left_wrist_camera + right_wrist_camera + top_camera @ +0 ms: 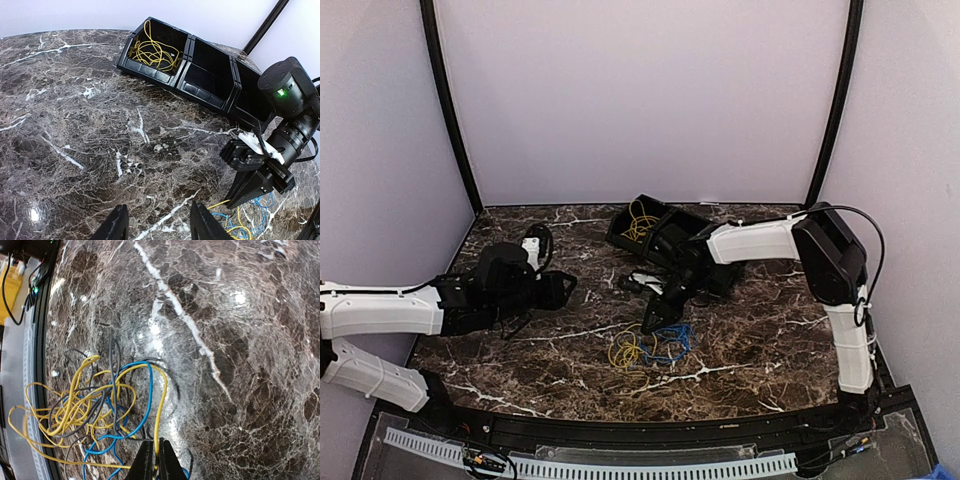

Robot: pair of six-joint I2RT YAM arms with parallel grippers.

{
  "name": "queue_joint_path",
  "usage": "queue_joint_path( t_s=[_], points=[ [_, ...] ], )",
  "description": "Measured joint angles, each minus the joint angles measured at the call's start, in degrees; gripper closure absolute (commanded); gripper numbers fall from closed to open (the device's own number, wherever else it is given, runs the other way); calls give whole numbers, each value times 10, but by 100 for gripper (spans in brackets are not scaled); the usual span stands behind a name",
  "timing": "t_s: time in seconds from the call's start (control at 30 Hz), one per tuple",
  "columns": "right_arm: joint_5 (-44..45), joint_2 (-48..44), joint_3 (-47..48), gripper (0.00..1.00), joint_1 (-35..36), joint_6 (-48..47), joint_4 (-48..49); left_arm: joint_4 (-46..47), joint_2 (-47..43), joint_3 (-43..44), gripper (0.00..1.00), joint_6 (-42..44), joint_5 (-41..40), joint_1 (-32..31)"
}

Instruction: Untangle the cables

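The yellow cable point(625, 350) and blue cable point(672, 345) lie tangled on the counter point(520, 350), near the middle, the heap stretched left to right. The right tool point(156, 444) pinches the yellow cable. The left tool point(159, 206) is open.

A: Overhead view, high at the near edge, faces the whole table point(520, 350).
B: Left wrist looks low across it; right wrist hangs close above the tangled cables point(95, 412) all three share.

Yellow cable point(70, 412), blue cable point(150, 390): thin loose loops, intertwined, heaped on table point(250, 340).
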Motion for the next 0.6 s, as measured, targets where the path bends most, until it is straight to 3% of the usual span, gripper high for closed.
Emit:
queue_joint_path(
  t_s=[0.2,0.43,0.6],
  points=[
    [8,-30,8,100,1,-9,-14,48,3,-16,50,26,36,0],
    [16,-171,27,100,1,-28,-19,130,43,-11,45,71,136,-4],
    [11,-216,67,100,1,-41,-21,211,47,-9,43,94,195,-17]
  ],
)
